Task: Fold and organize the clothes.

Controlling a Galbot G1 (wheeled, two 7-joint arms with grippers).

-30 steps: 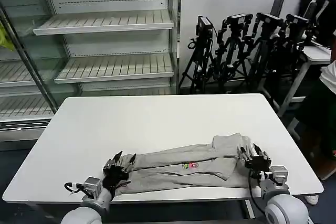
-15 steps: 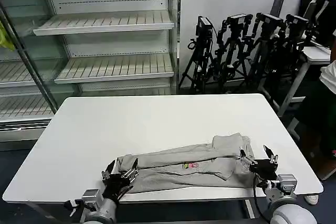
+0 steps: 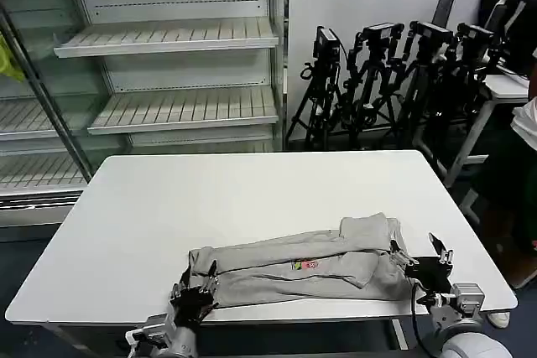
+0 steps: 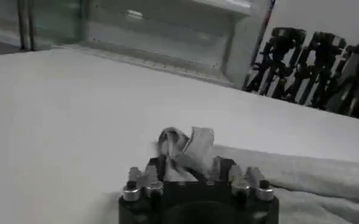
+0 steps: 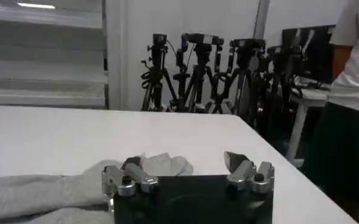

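The right gripper (image 3: 424, 255) had let go, fingers spread, backing toward five o'clock; the left gripper (image 3: 198, 285) still pinched the T-shirt (image 3: 302, 264).

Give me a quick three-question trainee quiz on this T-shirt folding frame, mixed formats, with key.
1. True or false: the T-shirt lies near the front edge of the table.
2. Which gripper has cloth pinched between its fingers? A) left gripper B) right gripper
3. Fill in: behind the table on the left stands an empty ___.

Key
1. True.
2. A; the right one is spread open beside the shirt's end.
3. Shelf unit.
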